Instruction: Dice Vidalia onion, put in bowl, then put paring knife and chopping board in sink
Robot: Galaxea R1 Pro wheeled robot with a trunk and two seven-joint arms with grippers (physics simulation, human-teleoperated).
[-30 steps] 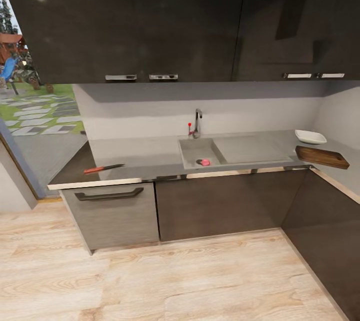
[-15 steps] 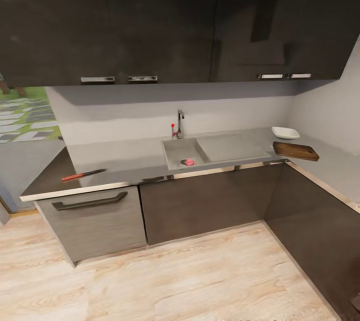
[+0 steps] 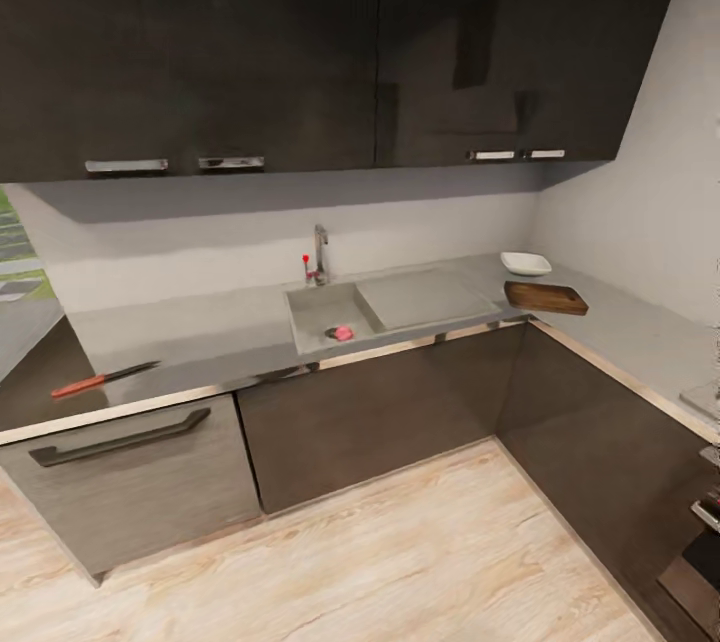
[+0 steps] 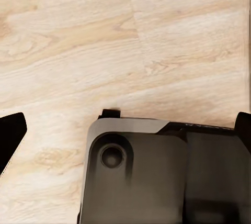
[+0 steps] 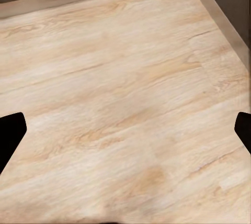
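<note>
Across the wooden floor from me, the grey countertop runs along the wall in the head view. Set into it is the sink with a chrome tap; the pinkish Vidalia onion lies near its drain. The paring knife rests on the countertop's left end. At the right corner lie the brown chopping board and, behind it, the white bowl. My left gripper is open over the floor and my dark base. My right gripper is open above bare floor.
Dark upper cabinets hang over the counter; dark lower cabinets and a drawer with a long handle stand below. The counter turns along the right wall. Light wood floor lies between me and the cabinets.
The whole head view has shifted left and the sink looks slightly nearer, so the camera has turned right. Onion, knife, board and bowl keep their places on the counter.
</note>
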